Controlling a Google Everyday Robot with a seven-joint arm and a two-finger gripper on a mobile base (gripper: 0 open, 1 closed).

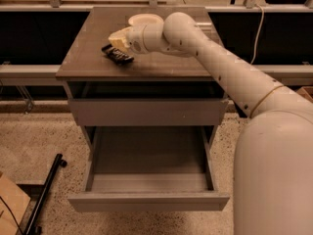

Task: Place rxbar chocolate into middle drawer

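Wrist bent low, the cream-coloured gripper on the white robot arm hung just above the grey-brown cabinet top. The small flat black-wrapped rxbar chocolate lay just in front of and below its tip, though whether the two touched could not be told. The gripper was not clamped on the bar, but whether it was apart or shut could not be told. Just behind it sat a round cream-white bowl. Well below it, the wide grey metal middle drawer stood pulled out.
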